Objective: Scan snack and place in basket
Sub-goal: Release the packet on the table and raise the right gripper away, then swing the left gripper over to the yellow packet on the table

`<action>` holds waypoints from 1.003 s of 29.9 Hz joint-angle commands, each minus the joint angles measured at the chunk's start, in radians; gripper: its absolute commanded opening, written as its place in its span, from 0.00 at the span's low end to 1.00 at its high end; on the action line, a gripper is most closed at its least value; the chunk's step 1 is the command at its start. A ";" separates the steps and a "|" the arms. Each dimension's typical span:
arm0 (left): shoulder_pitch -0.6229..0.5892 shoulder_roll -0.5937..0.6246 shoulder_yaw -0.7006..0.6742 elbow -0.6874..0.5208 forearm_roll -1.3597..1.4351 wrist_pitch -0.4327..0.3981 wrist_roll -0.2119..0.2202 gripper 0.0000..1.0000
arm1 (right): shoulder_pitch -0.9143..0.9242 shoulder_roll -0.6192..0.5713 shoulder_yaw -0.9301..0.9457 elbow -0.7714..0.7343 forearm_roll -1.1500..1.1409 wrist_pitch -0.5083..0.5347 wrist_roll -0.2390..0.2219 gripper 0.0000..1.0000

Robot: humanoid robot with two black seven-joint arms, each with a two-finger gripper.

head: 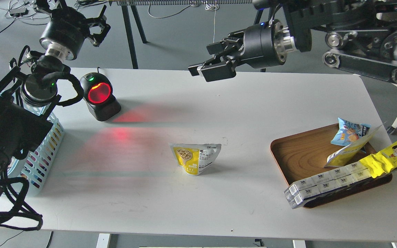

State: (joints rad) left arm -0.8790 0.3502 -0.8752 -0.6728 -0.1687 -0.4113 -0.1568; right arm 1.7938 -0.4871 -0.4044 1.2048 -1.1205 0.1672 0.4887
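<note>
**Pouch standing alone mid-table, both grippers off it**

White table (pixel 219 206) carries everything. Right arm hangs high over the far edge; right gripper (pixel 207 67) has its fingers spread apart, nothing between them. Left arm fills the left edge above the basket (pixel 43 156); left gripper (pixel 97 26) is raised beyond the table, fingers parted and holding nothing. Wooden tray (pixel 298 155) at right holds a blue bag (pixel 348 134) and wrappers. Scanner (pixel 99 96) glows red at far left. The snack (pixel 195 158) stands upright at centre, well apart from basket and tray.
</note>
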 commanded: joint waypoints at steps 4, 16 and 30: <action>-0.002 0.001 0.007 -0.017 0.008 0.003 0.010 1.00 | -0.134 -0.120 0.150 -0.125 0.388 0.098 0.000 0.98; 0.011 0.326 0.248 -0.399 0.233 -0.077 0.006 0.99 | -0.373 -0.194 0.355 -0.382 0.721 0.198 0.000 0.99; -0.067 0.480 0.245 -0.832 1.167 -0.077 -0.003 0.94 | -0.629 -0.145 0.538 -0.637 1.312 0.321 0.000 0.99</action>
State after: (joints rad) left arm -0.9297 0.8381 -0.6313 -1.4331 0.8251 -0.4888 -0.1606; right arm 1.2164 -0.6514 0.0854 0.5880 0.1046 0.4877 0.4886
